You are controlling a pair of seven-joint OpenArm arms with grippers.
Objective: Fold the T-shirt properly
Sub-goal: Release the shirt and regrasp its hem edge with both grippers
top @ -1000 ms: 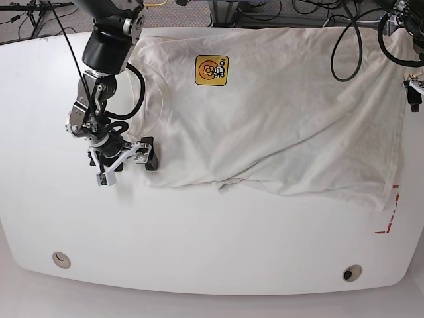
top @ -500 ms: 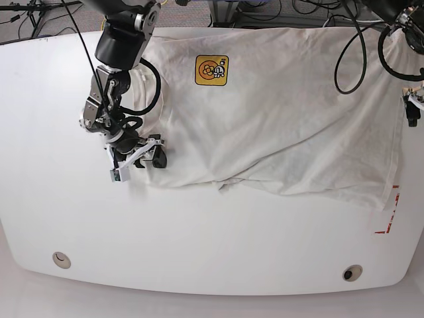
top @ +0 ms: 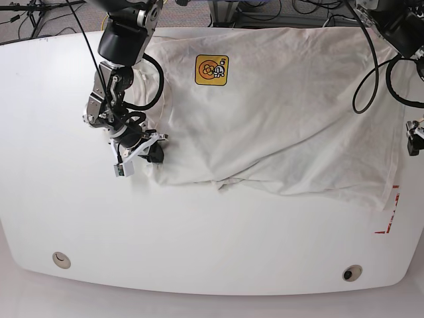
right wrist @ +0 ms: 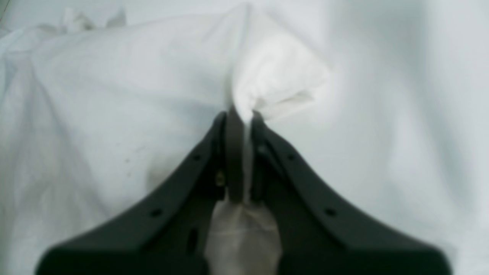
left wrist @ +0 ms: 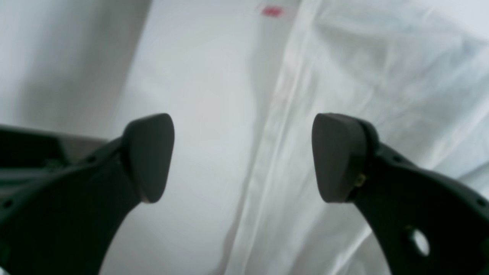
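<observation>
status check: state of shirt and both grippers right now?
Large off-white cotton T-shirt: spread flat on the white table, wrinkled, unfolded, yellow-orange graphic up; one edge pinched and lifted.
Right gripper: shut on the T-shirt's edge, cloth bunched between the jaws.
Left gripper: open, jaws wide, above the shirt's hem, holding nothing.

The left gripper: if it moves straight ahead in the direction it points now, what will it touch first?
Probably the hem edge of the T-shirt, which runs between the open pads of the left gripper, with bare white table beside it. Depth is unclear, so the table could come first.
</observation>
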